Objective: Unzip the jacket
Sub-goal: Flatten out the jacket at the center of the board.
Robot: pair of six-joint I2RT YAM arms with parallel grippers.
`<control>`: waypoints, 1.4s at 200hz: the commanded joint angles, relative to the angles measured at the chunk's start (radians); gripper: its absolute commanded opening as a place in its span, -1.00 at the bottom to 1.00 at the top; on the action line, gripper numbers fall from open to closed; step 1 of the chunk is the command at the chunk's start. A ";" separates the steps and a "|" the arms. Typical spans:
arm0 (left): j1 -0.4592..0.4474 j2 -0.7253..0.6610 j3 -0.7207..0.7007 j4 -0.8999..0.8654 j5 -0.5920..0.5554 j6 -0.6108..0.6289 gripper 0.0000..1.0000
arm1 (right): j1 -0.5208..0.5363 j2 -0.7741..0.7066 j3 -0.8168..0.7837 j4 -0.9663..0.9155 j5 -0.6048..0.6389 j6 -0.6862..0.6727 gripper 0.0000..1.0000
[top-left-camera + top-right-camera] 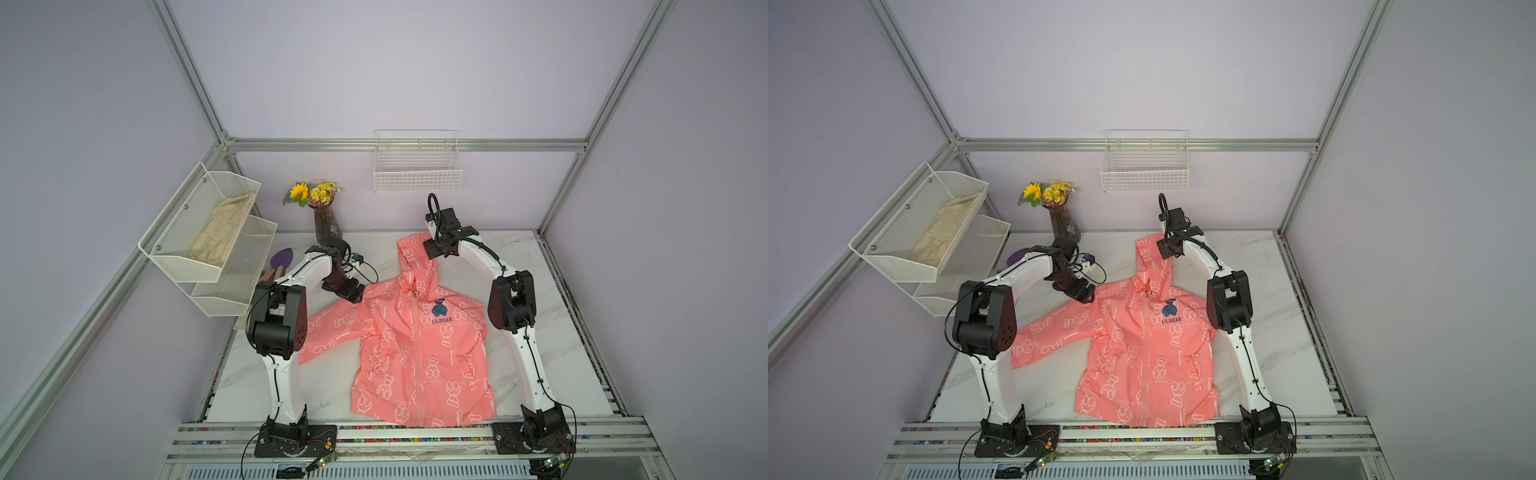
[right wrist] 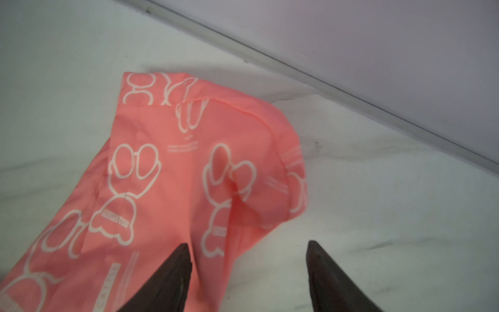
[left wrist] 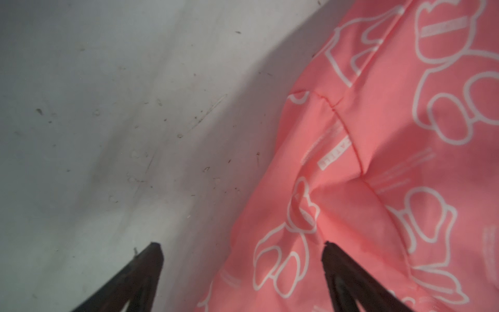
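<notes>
The coral-pink jacket (image 1: 419, 345) (image 1: 1142, 353) lies flat on the white marble table (image 1: 540, 332), front up, hood toward the back wall. One sleeve stretches out to the left. Its front zipper (image 1: 415, 353) runs closed from collar to hem. My left gripper (image 1: 353, 293) (image 1: 1086, 296) sits low at the jacket's left shoulder. In the left wrist view it (image 3: 242, 245) is open, with the shoulder fabric (image 3: 378, 162) spread between and beyond the fingers. My right gripper (image 1: 432, 251) (image 1: 1165, 251) is at the hood's tip, open (image 2: 247, 245), a fold of hood fabric (image 2: 175, 175) lying loose between the fingers.
A vase of yellow flowers (image 1: 326, 220) stands at the back left of the table, close behind my left wrist. A purple trowel (image 1: 280, 259) lies beside it. A two-tier mesh shelf (image 1: 232, 286) on the left wall holds a beige cloth (image 1: 220, 232). A wire basket (image 1: 417, 166) hangs on the back wall.
</notes>
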 commanded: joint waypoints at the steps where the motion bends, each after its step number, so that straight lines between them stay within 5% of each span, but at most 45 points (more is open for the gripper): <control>1: 0.008 -0.123 0.009 0.078 -0.096 -0.060 0.99 | -0.081 -0.134 -0.001 -0.091 -0.004 0.135 0.49; 14: 0.008 -0.167 -0.022 0.134 -0.151 -0.101 0.99 | -0.127 -0.213 -0.057 -0.114 -0.066 0.196 0.65; 45: 0.011 -0.210 -0.013 0.129 -0.334 -0.362 0.99 | -0.211 -0.436 -0.317 -0.106 -0.170 0.328 0.66; 74: 0.019 -0.240 -0.058 0.095 -0.163 -0.500 1.00 | -0.272 -0.637 -0.655 -0.040 -0.230 0.502 0.63; 121: -0.016 -0.358 -0.286 0.247 -0.072 -0.601 0.92 | -0.305 -0.820 -1.045 0.105 -0.413 0.641 0.60; 148: -0.064 -0.348 -0.320 0.247 -0.037 -0.642 0.89 | -0.303 -0.850 -1.203 0.208 -0.511 0.750 0.60; 221: -0.126 -0.295 -0.335 0.267 -0.016 -0.748 0.50 | -0.249 -0.894 -1.367 0.245 -0.502 0.856 0.55; 249: -0.126 -0.282 -0.335 0.280 -0.019 -0.749 0.43 | -0.203 -0.893 -1.398 0.302 -0.497 0.898 0.24; 266: -0.126 -0.274 -0.344 0.294 -0.022 -0.752 0.40 | -0.199 -0.892 -1.384 0.321 -0.496 0.909 -0.54; 280: -0.126 -0.266 -0.356 0.313 -0.015 -0.756 0.36 | -0.200 -0.896 -1.341 0.310 -0.475 0.909 -0.89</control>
